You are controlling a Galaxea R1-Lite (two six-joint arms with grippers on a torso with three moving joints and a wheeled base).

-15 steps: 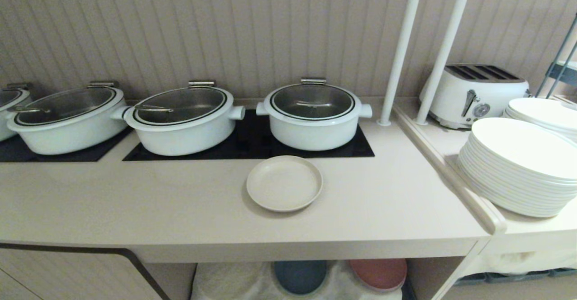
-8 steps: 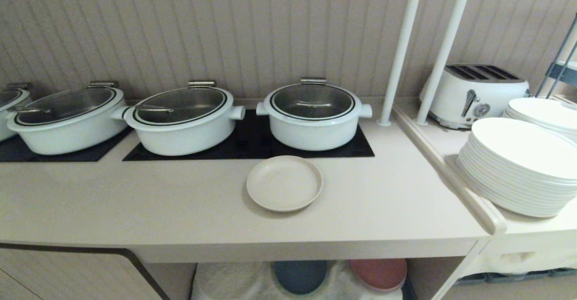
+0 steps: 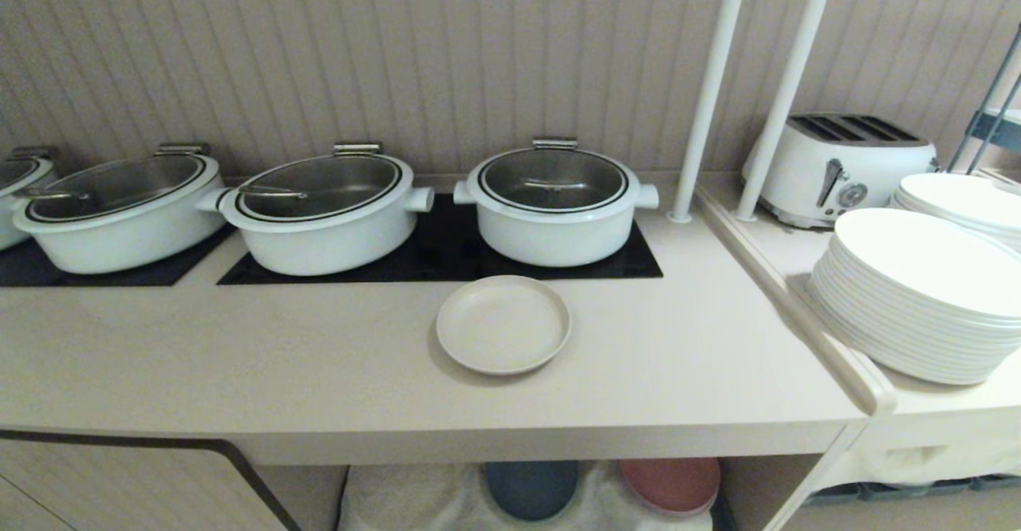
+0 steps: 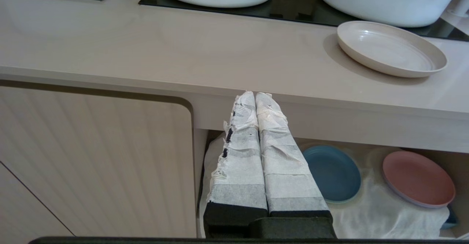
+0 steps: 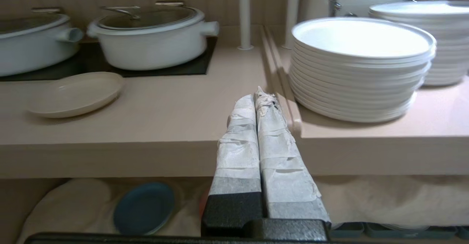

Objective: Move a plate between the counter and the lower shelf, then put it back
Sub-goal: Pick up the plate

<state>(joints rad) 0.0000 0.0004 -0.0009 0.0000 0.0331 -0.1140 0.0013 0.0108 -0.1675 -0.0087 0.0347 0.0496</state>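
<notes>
A wall of thin upright grooves stands behind a long beige desk (image 3: 319, 371) with black panels (image 3: 447, 256) set into it. Four big white pots (image 3: 554, 200) with glass lids sit in a row on the panels. The plate (image 3: 503, 324), small, round and cream, lies flat on the desk just in front of the pot at the right end, at 6 o'clock from it. Under the desk is the lower shelf (image 3: 415, 499) with a crinkled white cloth, and a blue plate (image 3: 532, 489) and a pink plate (image 3: 670, 485) lie on it. Over at 3 o'clock, a side ledge (image 3: 845, 371) holds stacks of shiny white plates (image 3: 917, 292) and a white toaster (image 3: 837, 166). The head view shows no arm at all. The left wrist view shows the left hand (image 4: 255, 94), fingers wrapped in white tape and pressed together, holding nothing, well above desk height, in front of the desk edge; the plate is up at 2 o'clock from it, well apart. The right wrist view shows the right hand (image 5: 255, 93), also squeezed tight and holding nothing, with the plate at 10 o'clock from it, well apart. No writing can be read.
</notes>
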